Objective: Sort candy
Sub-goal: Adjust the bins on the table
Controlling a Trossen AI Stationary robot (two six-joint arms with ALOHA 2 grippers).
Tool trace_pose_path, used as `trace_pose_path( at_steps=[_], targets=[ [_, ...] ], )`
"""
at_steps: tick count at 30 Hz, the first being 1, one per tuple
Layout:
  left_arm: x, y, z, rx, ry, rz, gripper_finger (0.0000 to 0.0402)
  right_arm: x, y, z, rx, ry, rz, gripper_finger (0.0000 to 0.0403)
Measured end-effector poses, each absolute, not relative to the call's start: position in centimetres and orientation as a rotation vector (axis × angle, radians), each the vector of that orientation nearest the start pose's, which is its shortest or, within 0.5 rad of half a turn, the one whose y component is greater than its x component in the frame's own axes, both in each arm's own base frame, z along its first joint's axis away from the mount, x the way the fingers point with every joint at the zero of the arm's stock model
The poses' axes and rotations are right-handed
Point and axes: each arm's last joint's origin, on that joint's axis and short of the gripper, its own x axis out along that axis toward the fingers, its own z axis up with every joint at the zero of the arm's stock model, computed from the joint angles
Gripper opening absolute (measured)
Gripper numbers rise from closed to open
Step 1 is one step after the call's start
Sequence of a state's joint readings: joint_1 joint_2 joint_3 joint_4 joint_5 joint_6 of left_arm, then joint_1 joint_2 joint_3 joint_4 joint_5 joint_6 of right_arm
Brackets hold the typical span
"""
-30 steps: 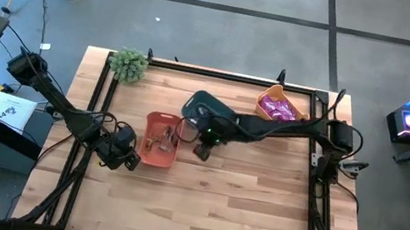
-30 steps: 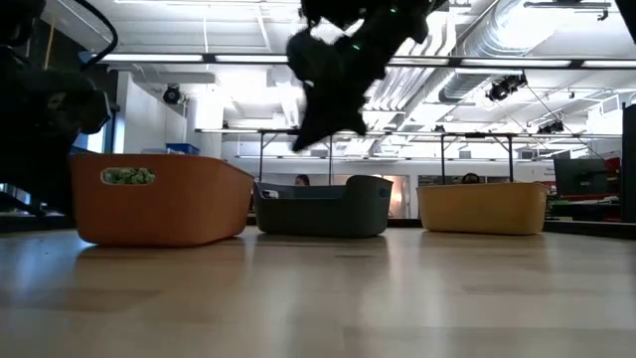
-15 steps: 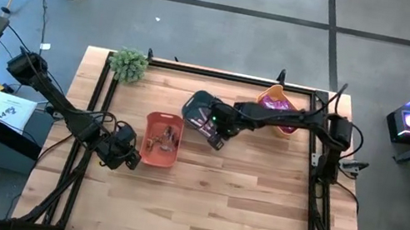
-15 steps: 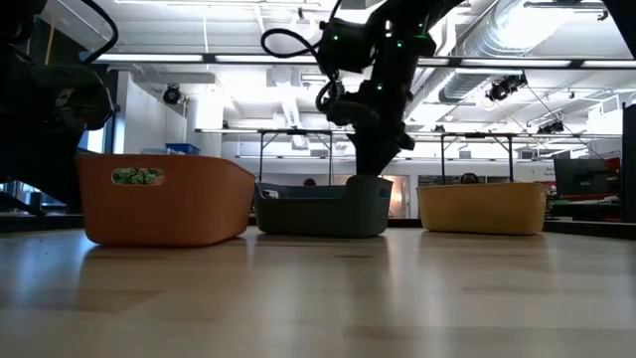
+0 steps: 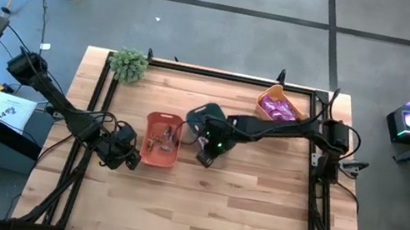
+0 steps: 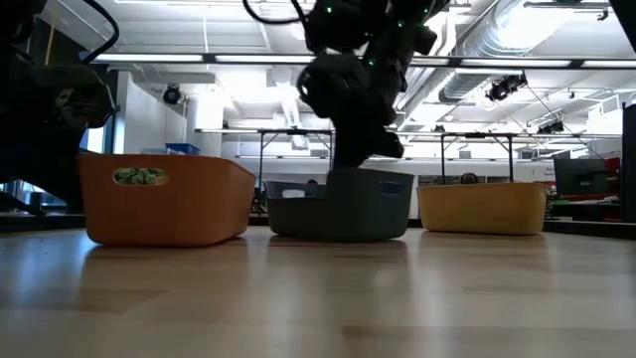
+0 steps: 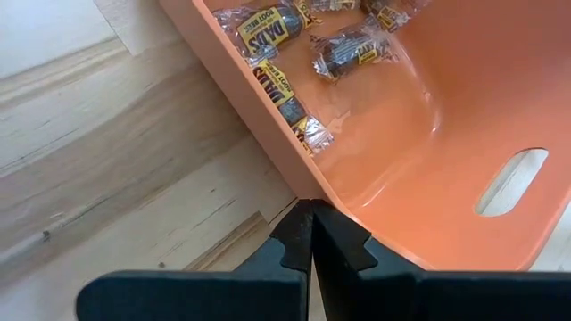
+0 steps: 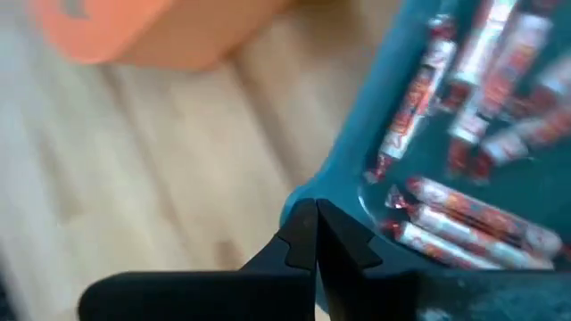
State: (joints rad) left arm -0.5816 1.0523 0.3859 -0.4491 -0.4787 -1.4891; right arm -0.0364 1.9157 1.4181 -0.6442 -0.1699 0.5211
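High view first: we see the right gripper (image 5: 204, 158) reaching across the wooden bench (image 5: 238, 214), its fingers pinched on the near rim of the dark teal plastic bin (image 5: 206, 118), which sits between the orange plastic bin (image 5: 160, 139) and the yellow plastic bin (image 5: 279, 107). The yellow bin holds shiny magenta-purple packets (image 5: 278, 108). The left gripper (image 5: 127, 161) rests at the orange bin's corner, well apart from the teal one. A green plant ball (image 5: 129, 65) sits at the far left corner.

Low view: we see the right arm hanging over the teal bin, which stands between the orange and yellow bins; the fingers themselves are hidden in dark silhouette.

Left wrist view: we find the left gripper closed, its tips touching the orange bin's rim beside the handle slot, holding no candy. The small dark brownish wrapped candies (image 7: 343, 51) lie inside the bin, just ahead of the tips.

Right wrist view: we see the right gripper closed on the teal bin's edge. The slim white-and-red stick-shaped candies (image 8: 455, 223) lie in a loose pile inside, just beyond the fingertips, their long axes mostly running along the bin's wall. We judge the right arm nearer to them; any move of that bin carries them along.
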Motion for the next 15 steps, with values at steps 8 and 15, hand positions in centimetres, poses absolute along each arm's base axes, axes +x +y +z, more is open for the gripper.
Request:
trace_pose_path(
  at_steps=[8, 15],
  targets=[
    [14.1, -7.7, 14.5, -0.784, 0.782, 0.584, 0.0, 41.3, 1.9, 19.2, 0.719, 1.036, -0.096, 0.0],
    [14.2, -7.6, 14.5, -0.783, 0.766, 0.593, 0.0, 43.4, 2.6, 20.1, 0.817, 0.827, -0.013, 0.0]
  ],
)
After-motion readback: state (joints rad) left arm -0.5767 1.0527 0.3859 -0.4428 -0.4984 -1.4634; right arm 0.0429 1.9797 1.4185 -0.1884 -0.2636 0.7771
